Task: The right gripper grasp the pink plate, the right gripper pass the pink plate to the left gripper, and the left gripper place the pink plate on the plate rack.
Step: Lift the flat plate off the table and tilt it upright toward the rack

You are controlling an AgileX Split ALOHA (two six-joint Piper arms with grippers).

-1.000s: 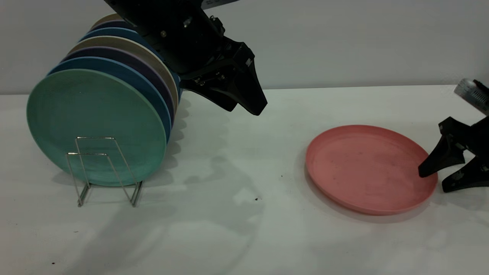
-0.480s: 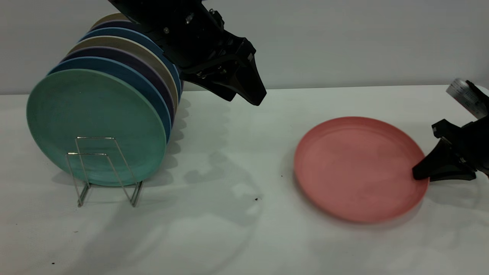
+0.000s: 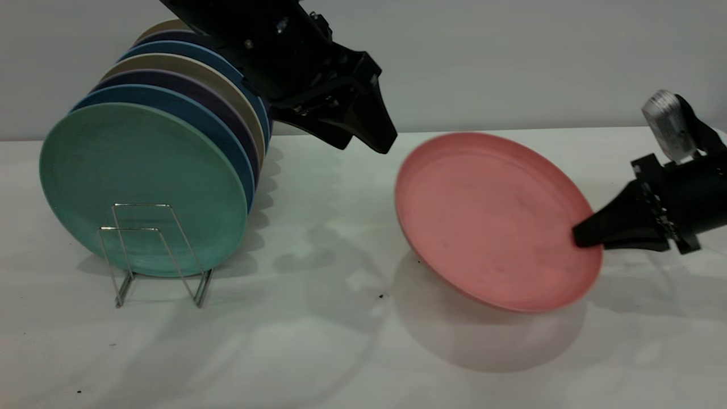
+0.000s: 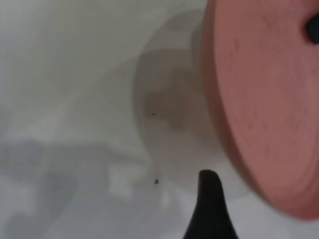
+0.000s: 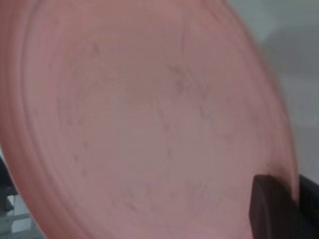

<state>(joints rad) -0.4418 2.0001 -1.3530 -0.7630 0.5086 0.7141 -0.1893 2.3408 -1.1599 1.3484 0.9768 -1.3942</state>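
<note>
The pink plate [image 3: 488, 221] is off the table, tilted with its face toward the exterior camera, at centre right. My right gripper [image 3: 585, 236] is shut on its right rim, one finger on the face and one behind. The plate fills the right wrist view [image 5: 149, 119], where the gripper [image 5: 289, 199] pinches the rim. My left gripper [image 3: 363, 145] hangs open and empty just above and left of the plate's upper edge. The left wrist view shows one finger [image 4: 209, 209] beside the plate [image 4: 264, 99]. The wire plate rack [image 3: 153, 250] stands at the left.
Several plates stand upright in the rack, with a mint-green plate [image 3: 136, 182] at the front and blue, purple and beige ones behind. Two wire loops at the rack's front hold nothing between them. A white table [image 3: 318, 341] lies between the rack and the pink plate.
My right gripper closed on the pink plate's rim, lifted it off the table, tilted it up and carried it left. My left gripper rose slightly and stayed open.
</note>
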